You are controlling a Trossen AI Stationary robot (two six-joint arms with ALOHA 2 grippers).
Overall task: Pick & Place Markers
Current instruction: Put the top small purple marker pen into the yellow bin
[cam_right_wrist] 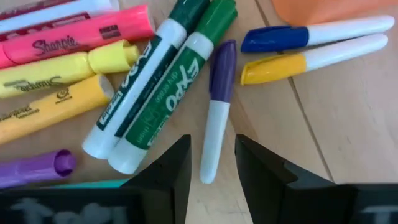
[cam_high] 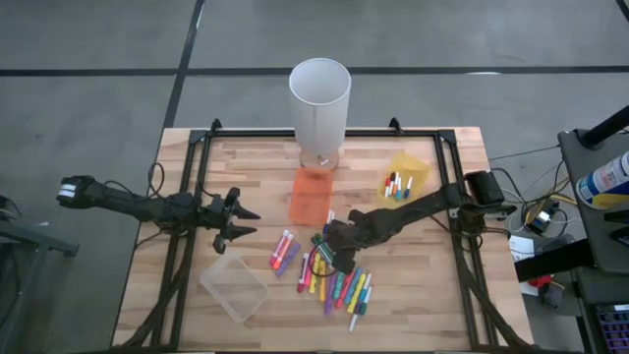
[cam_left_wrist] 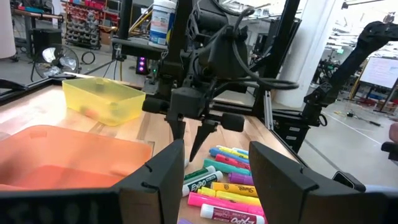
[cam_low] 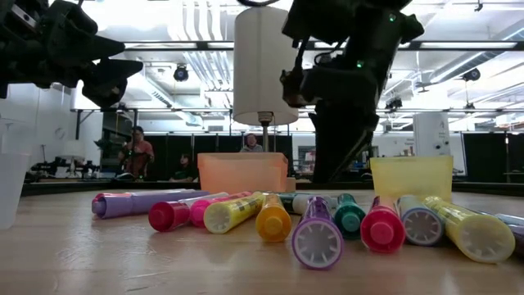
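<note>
Markers read "Sharpie" and "EXPO".

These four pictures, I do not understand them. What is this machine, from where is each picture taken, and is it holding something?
It is a robot with two dark arms at a wooden table. One picture looks down from above, one looks level along the tabletop, and two come from cameras on the wrists. On the table lie many coloured markers, an orange bin, a yellow bin holding a few pens, a clear bin and a tall white cylinder. The right gripper hangs open just above a thin purple-capped marker, holding nothing. The left gripper waits open, aside and empty.
</note>
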